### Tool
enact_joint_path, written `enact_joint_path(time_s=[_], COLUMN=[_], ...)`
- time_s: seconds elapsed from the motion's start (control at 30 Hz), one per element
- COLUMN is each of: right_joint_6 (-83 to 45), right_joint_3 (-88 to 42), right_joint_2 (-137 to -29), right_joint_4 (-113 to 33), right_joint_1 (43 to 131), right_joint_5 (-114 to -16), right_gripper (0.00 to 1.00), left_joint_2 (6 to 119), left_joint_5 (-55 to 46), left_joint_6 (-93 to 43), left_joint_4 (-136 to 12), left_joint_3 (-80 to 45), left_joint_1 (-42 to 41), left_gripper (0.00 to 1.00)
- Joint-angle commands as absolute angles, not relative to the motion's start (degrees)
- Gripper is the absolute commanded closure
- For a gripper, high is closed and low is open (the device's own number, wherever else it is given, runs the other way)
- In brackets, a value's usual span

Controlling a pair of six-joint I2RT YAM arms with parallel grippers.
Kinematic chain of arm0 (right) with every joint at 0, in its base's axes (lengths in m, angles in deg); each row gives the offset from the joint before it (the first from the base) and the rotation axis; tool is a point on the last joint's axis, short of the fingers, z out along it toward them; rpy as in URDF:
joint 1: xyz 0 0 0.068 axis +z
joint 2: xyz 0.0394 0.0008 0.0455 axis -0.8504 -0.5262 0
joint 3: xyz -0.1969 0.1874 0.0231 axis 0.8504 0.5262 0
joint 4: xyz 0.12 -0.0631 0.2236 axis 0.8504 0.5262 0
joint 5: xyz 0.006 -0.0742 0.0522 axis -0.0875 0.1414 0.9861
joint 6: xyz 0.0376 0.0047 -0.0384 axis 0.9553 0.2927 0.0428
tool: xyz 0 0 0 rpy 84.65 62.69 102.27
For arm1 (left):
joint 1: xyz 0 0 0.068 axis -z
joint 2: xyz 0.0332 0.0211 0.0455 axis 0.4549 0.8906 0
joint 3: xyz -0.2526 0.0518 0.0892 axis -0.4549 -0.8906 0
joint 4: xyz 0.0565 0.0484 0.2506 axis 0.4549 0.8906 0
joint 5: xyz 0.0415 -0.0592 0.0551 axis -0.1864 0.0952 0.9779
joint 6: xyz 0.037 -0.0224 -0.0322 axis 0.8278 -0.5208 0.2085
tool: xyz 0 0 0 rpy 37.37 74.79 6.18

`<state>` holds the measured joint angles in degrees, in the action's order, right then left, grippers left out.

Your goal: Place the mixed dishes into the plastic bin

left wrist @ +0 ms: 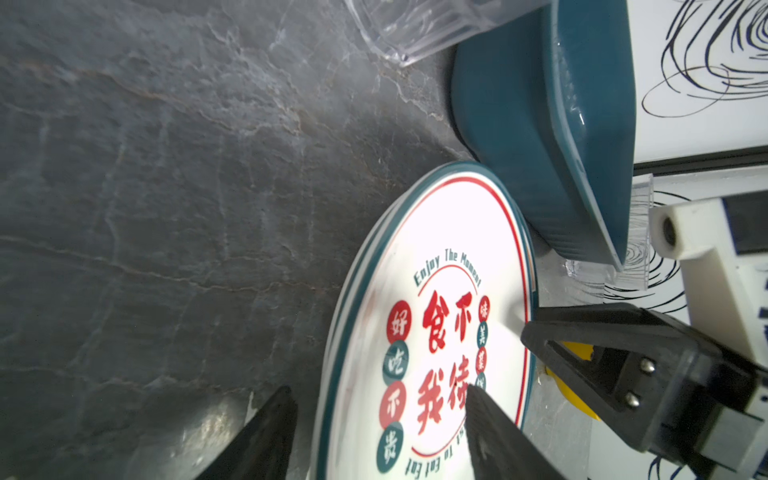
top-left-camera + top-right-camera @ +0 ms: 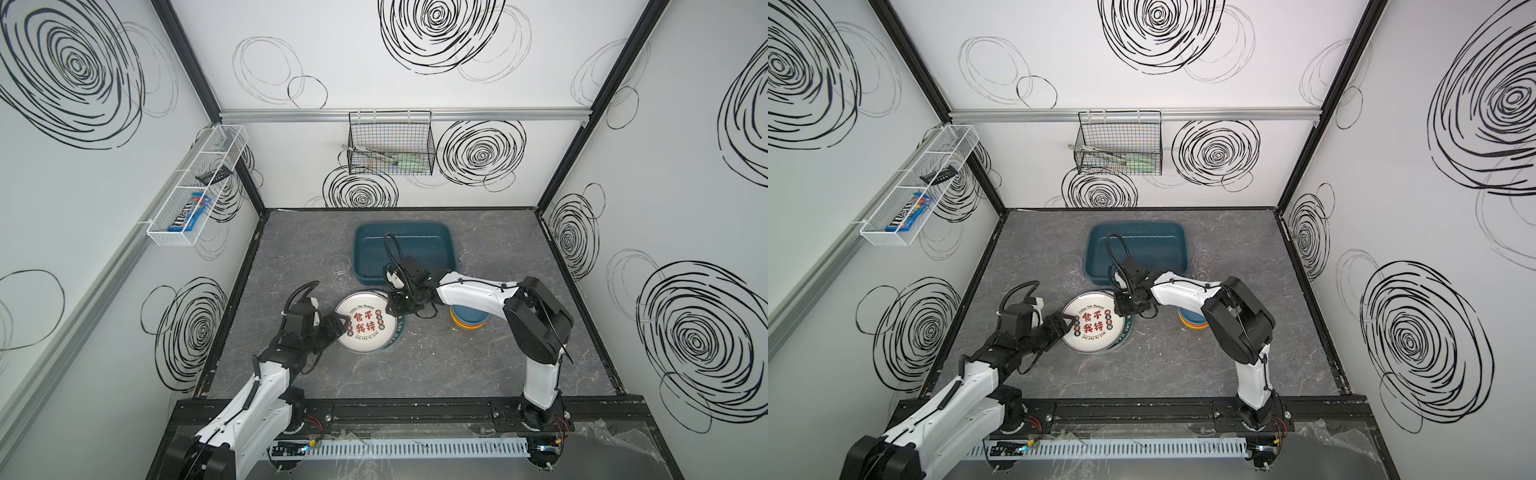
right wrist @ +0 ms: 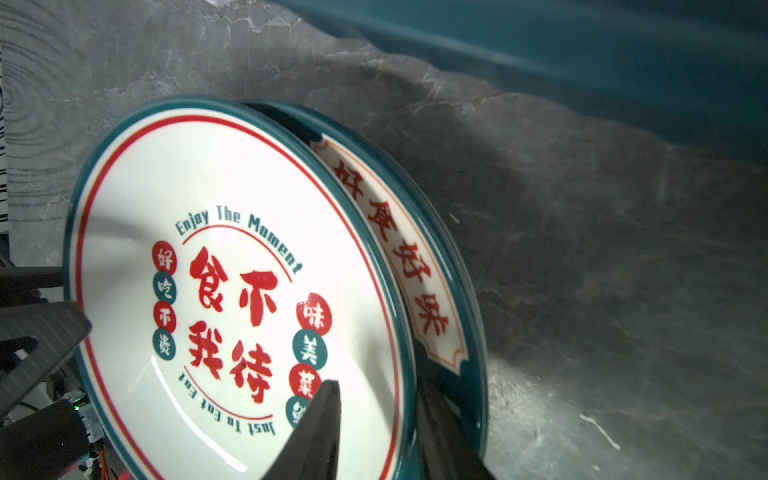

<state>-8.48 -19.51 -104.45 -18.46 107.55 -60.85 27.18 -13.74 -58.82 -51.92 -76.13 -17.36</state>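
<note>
Sitting between left gripper [image 2: 343, 325] and right gripper [image 2: 390, 309] is the plate [image 2: 368, 337].

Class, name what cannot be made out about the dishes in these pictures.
- Lower plate: in both top views the top plate covers nearly all.
- Bowls: in both top views the right arm hides most; count unclear.
- Clear cup: left wrist view, cut off by the frame edge.

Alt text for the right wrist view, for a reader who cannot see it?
A white plate with red Chinese characters and a teal rim sits offset over a second plate, the right end effector straddling its rim. The teal bin stands beyond on the grey table.
</note>
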Motion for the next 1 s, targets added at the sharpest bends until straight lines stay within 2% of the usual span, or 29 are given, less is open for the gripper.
enact_joint_path(time_s=[0.0, 0.53, 0.6, 0.8, 0.97], right_joint_6=[-8.8, -9.0, -9.0, -9.0, -9.0], right_joint_3=[-21.0, -20.6, -20.5, -20.4, -20.0], right_joint_2=[-105.7, -105.9, -105.8, -105.8, -105.7], right_joint_4=[-18.9, -19.9, -20.1, -20.6, -21.0], right_joint_1=[108.4, 109.0, 109.0, 109.2, 109.3], right_joint_5=[-58.7, -57.6, -57.3, -56.9, -56.7], right_gripper=[0.67, 0.69, 0.69, 0.69, 0.69], left_joint_2=[26.1, 22.2, 21.4, 19.4, 18.6], left_joint_5=[-15.1, -14.1, -14.0, -13.4, -13.3], left_joint_6=[-59.4, -60.0, -60.0, -60.2, -60.4], left_joint_4=[-51.4, -45.6, -44.7, -42.3, -41.4], left_joint_3=[-76.5, -74.3, -73.8, -72.8, -72.4], left_joint_1=[-17.8, -17.8, -17.8, -17.9, -17.9], left_gripper=[0.37, 0.54, 0.59, 0.64, 0.72])
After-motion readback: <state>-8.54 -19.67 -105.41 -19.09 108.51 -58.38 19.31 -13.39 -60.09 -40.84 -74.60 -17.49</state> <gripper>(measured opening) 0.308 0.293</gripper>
